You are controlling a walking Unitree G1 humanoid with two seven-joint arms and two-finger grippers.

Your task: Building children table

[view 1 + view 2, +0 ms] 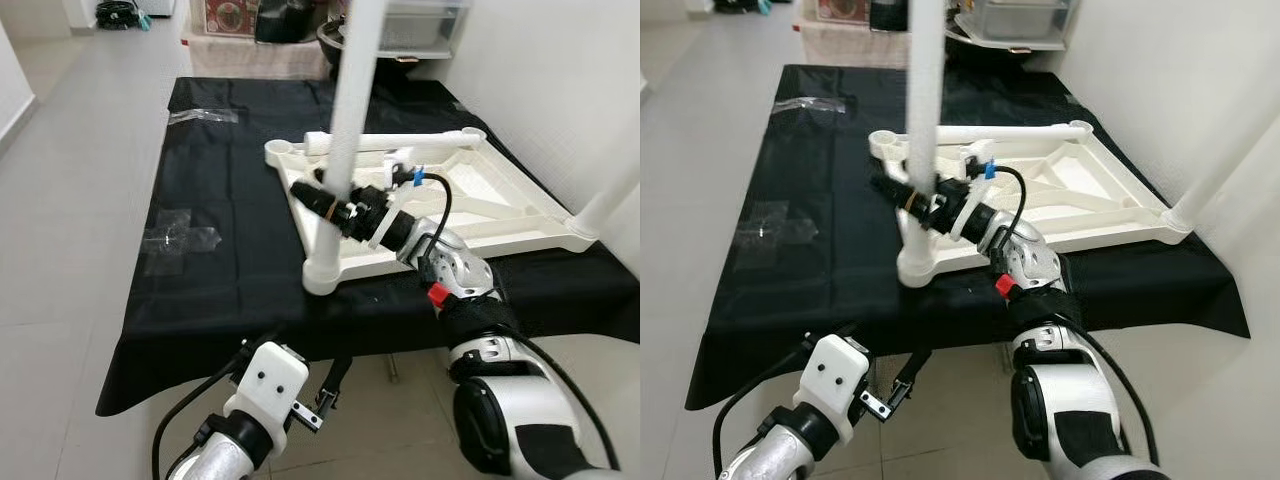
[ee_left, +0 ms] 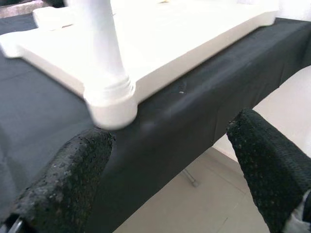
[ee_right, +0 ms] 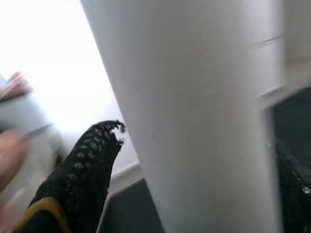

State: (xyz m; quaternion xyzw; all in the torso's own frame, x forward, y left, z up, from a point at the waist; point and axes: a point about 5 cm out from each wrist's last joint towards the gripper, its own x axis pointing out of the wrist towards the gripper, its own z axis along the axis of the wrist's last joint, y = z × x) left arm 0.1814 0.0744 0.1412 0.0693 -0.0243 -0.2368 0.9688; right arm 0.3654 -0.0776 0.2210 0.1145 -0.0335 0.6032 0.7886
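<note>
Nearest: left gripper, held low over the pale floor tiles just in front of the black cloth's hanging edge. Its two black fingers stand well apart, nothing between them. Its white wrist housing and black cable show in the head views.

Next: right arm, silver, reaching forward and to the robot's left over the near edge of the cloth. Right gripper is open around the upright leg, one black finger on either side of the white tube, a little above its foot.

Upright leg: white round tube, standing in the near corner socket of the tabletop, rising out of the top of the head views.

Tabletop: white plastic, lying upside down on the black cloth, ribbed underside up, near corner close to the cloth's front edge.

Second leg: white tube lying flat along the tabletop's far edge.

Third leg: white tube standing at the tabletop's right corner, leaning out of the picture.

Black cloth: spread over a low surface; patches of clear tape on its left part, another strip farther back.

Farthest: a cluttered shelf and boxes beyond the cloth, against the white wall.
</note>
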